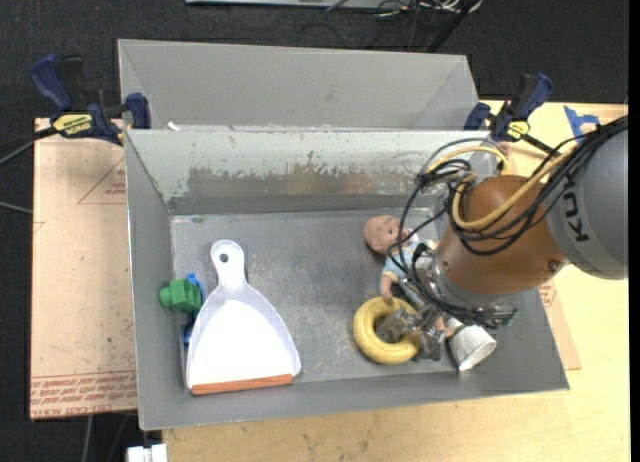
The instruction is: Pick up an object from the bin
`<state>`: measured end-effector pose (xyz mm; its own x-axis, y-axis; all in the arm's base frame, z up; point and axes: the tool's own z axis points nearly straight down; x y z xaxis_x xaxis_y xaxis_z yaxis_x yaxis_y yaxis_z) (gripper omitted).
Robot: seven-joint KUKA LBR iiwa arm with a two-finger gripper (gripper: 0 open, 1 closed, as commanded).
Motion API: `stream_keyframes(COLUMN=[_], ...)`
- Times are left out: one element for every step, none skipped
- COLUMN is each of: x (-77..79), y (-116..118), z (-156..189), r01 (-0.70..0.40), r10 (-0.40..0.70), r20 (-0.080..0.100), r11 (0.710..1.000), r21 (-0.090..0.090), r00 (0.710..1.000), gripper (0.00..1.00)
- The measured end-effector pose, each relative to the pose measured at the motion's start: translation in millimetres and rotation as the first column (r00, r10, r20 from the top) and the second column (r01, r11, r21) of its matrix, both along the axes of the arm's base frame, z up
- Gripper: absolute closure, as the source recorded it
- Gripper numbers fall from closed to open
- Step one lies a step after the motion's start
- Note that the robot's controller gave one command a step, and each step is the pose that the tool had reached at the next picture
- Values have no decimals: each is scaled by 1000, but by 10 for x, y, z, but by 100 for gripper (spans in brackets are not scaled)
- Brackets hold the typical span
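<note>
The pincer (412, 328) is low in the bin's near right part, at the right side of a yellow ring (366, 334) that lies flat on the bin floor. Its dark tip overlaps the ring's right edge and inner hole; whether it is open or closed, or gripping the ring, cannot be told from this angle. Just to the right of the pincer, a small white cup (472, 348) lies tipped on its side. Above the ring, a small doll (380, 234) lies with its bare head towards the back wall, its body partly hidden beneath the arm's orange cover (495, 240) and looping cables. Well apart, on the left of the grey bin (300, 185), a white dustpan (238, 340) with an orange lip rests flat, and a green piece (180, 296) sits touching its left edge.
</note>
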<state>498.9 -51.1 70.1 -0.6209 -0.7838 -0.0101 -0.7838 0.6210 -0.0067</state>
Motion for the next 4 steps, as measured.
stream_keyframes(x=[0,0,0,0], y=[0,1,1,1], z=[0,0,0,0], r01=[-1,-1,-2,-2], r10=[1,1,2,2], r20=[0,0,0,0], r11=[1000,1000,1000,1000], r21=[0,0,0,0], r00=[1000,1000,1000,1000], gripper=[100,100,100,100])
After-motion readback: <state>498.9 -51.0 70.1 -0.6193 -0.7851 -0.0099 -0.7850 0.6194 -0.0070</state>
